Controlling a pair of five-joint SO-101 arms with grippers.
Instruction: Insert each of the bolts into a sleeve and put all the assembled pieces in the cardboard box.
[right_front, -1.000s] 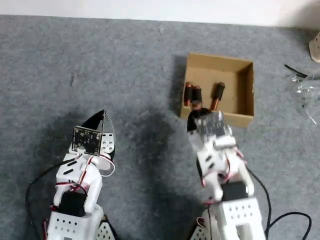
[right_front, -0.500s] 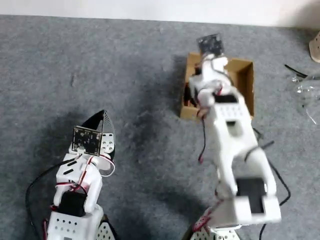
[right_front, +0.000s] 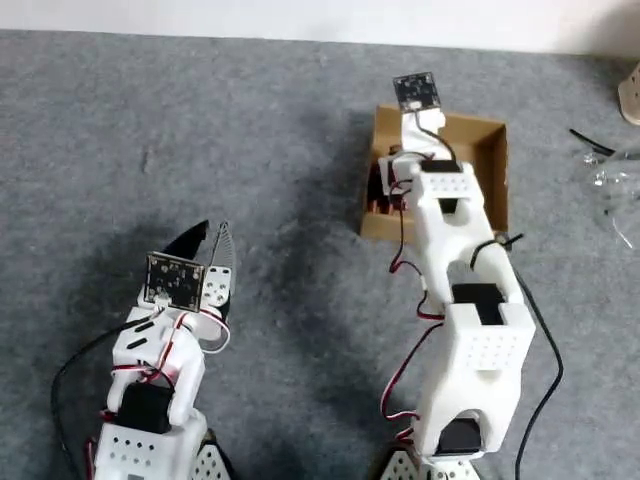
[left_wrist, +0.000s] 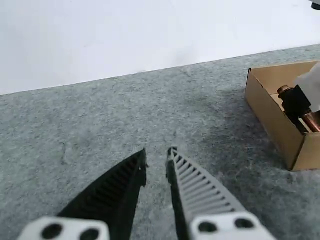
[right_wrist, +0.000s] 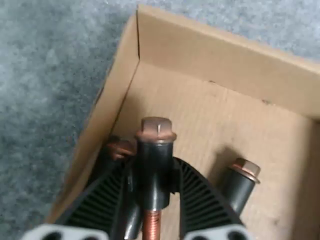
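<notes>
Overhead and wrists, common cardboard box (right_front: 474, 188)

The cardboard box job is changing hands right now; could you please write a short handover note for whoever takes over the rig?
Right gripper: shut on an assembled bolt-and-sleeve piece, held over the inside of the cardboard box.
Left gripper: open, empty, over the grey carpet, apart from the box.
Done: at least two other assembled pieces lie in the box, one partly hidden behind the right gripper.
Still to do: lower and release the held piece into the box.
</notes>
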